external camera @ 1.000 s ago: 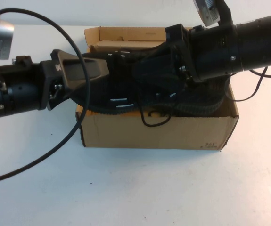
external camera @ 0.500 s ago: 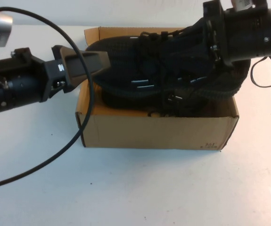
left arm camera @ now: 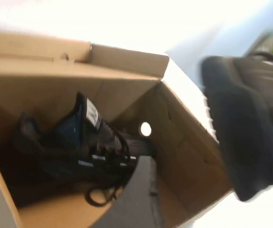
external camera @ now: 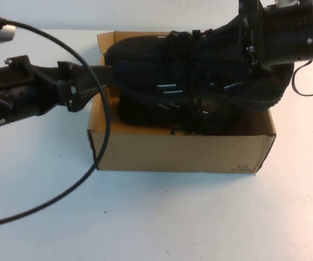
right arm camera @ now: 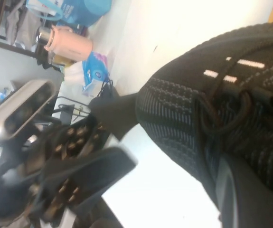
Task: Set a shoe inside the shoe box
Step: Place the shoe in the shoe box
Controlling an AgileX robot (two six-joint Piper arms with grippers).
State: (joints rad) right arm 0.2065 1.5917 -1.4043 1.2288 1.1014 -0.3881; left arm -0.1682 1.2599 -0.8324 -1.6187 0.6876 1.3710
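— Since a second ago, what moved?

— Higher now: the black knit lace-up sneaker (external camera: 161, 70) has risen above the brown corrugated cardboard shoe box (external camera: 183, 152), pinched in my right jaws (external camera: 229, 46). Its twin (left arm camera: 79, 147) lies inside.

— Your left?

— Left jaws (external camera: 93, 81) spread wide beside the box's left end, above the white desk (external camera: 156, 217).
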